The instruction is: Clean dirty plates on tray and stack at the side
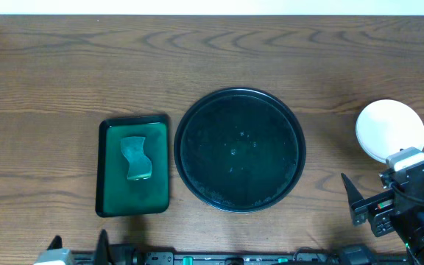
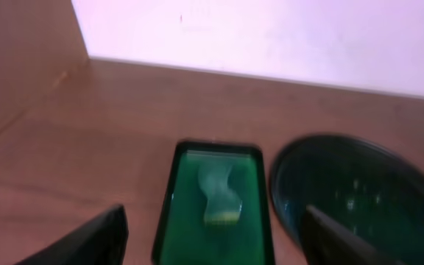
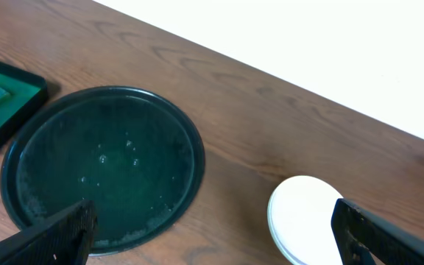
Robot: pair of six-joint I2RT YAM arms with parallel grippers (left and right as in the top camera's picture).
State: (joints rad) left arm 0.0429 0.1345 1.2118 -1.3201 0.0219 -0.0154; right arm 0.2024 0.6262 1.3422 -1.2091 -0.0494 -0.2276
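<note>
The large round black tray (image 1: 185,151) sits mid-table with no plate on it, only small wet specks; it also shows in the left wrist view (image 2: 359,199) and the right wrist view (image 3: 101,162). A stack of plates (image 1: 389,126) stands on the table to the right of the tray, a clean white plate on top (image 3: 304,217), with thin rims showing beneath it. My left gripper (image 1: 78,246) is open and empty at the near left edge (image 2: 212,246). My right gripper (image 1: 377,180) is open and empty just in front of the stack (image 3: 216,246).
A dark-green rectangular tray (image 1: 109,169) lies left of the black tray, with a pale green sponge (image 1: 136,157) in it; both show in the left wrist view (image 2: 256,213), (image 2: 219,195). The table's far edge meets a white wall.
</note>
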